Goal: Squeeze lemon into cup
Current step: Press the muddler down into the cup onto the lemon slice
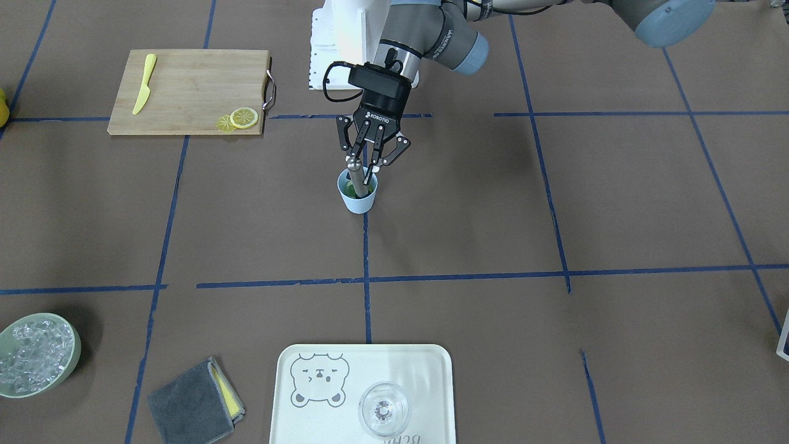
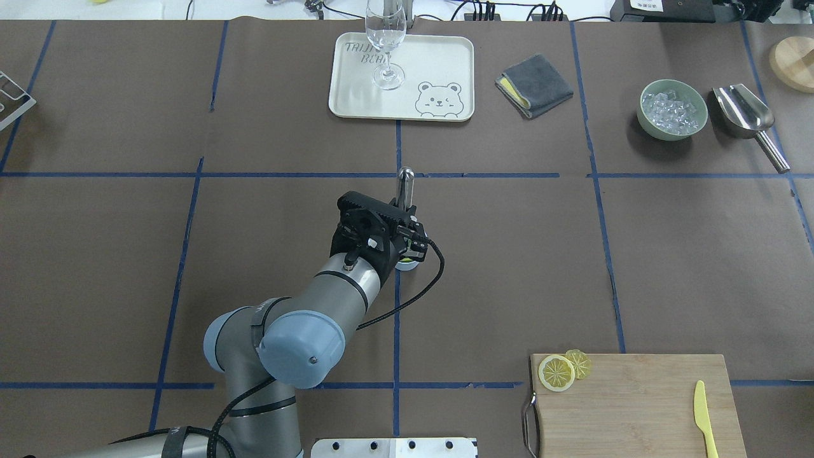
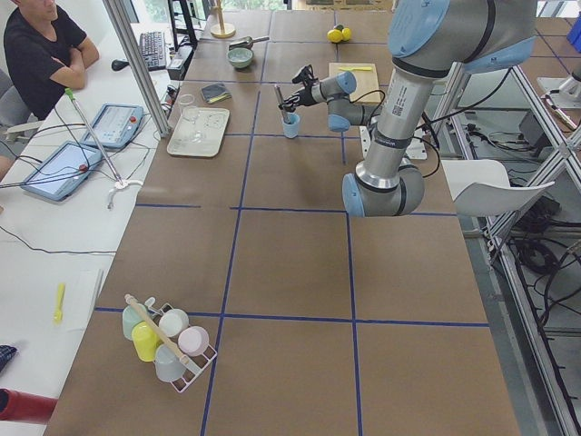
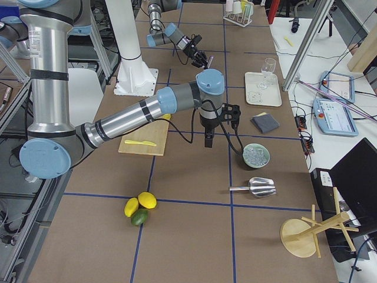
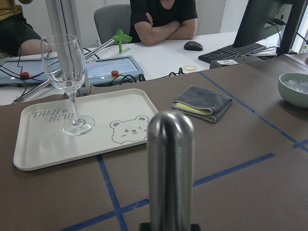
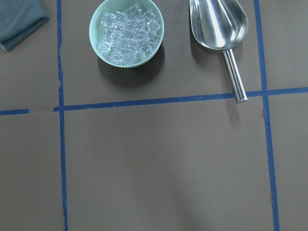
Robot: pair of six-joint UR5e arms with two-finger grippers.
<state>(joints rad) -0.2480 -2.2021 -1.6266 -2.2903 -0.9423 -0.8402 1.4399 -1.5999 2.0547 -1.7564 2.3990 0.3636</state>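
Left gripper point(image 1: 366, 174) has its fingers pinched on a steel rod point(image 5: 169, 163). The rod stands tilted, lower end inside the cup point(image 1: 359, 202), which sits mid-table with something green in it. No lemon in hand. Two lemon slices point(image 1: 243, 117) lie overlapping at the corner of the cutting board point(image 1: 185, 92), well apart from the cup, with the yellow knife point(image 1: 145, 83) at the board's other end. Right gripper point(image 4: 207, 140) hangs over the table near the ice bowl point(image 6: 126, 65); it is fully open. Judgement: squeeze not begun. Lift the rod out straight so the light cup doesn't tip, take one slice by its rim, and squeeze it centred over the mouth.
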